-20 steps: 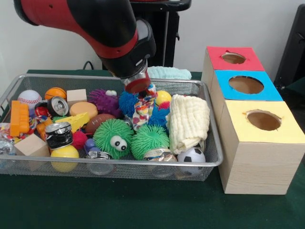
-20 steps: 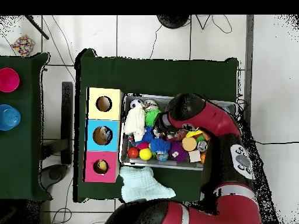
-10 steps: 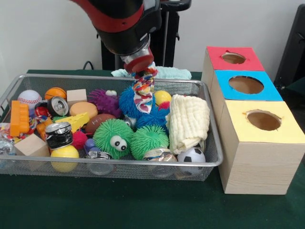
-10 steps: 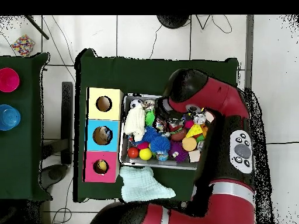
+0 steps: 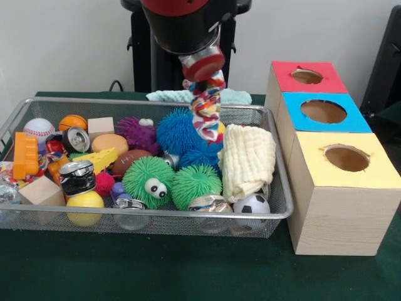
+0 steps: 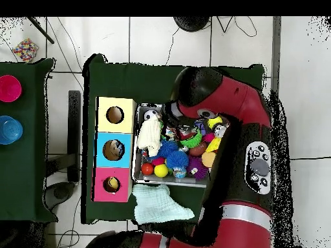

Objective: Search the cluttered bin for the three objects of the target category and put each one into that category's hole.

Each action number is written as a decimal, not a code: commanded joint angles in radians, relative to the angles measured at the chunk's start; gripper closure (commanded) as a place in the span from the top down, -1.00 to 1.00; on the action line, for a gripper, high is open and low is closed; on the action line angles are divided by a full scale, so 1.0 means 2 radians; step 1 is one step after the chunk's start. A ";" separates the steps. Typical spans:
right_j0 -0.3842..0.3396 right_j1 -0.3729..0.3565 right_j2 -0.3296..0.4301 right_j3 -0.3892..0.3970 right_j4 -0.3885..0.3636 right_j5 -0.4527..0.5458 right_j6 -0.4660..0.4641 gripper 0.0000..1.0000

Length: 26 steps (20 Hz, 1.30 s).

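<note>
The big red and black robot arm (image 5: 182,22) comes down from the top in the front view. In the overhead view the arm (image 6: 223,113) covers much of the right side of the bin.

The green table (image 5: 188,269) holds everything. On it sits the wide wire bin (image 5: 150,216), full of toys. Just beside the bin, on the right in the front view, stands the long wooden box (image 5: 338,213). Its top has three colours. The red part (image 5: 307,76) is farthest back, the blue part (image 5: 322,111) is in the middle, and the yellow part is nearest. The round hole (image 5: 346,158) in the yellow part is open, and I cannot tell what is inside.

A pale blue-green towel (image 5: 213,95) lies on the table behind the bin.

In the bin, a cream folded cloth (image 5: 247,160) lies at the right end. Near it are a blue spiky ball (image 5: 177,130), a green spiky ball with eyes (image 5: 147,180), another green spiky ball (image 5: 196,183), and a purple one (image 5: 135,133). A small soccer ball (image 5: 250,204) sits at the front corner.

The gripper (image 5: 202,63) is above the middle of the bin. Its jaws pinch the top of the dotted cloth (image 5: 208,113). The cloth hangs straight down, lifted up, with its low end just over the toys.
</note>
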 commanded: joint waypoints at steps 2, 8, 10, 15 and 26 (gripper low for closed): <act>0.008 -0.011 0.017 0.109 0.099 -0.066 0.150 -1.00; 0.022 -0.005 0.006 0.101 0.124 -0.096 0.148 -1.00; 0.029 0.001 0.000 0.079 0.128 -0.081 0.160 -1.00; 0.040 0.016 0.001 0.056 0.149 -0.088 0.177 -1.00; 0.071 0.034 -0.002 0.053 0.196 -0.130 0.203 -1.00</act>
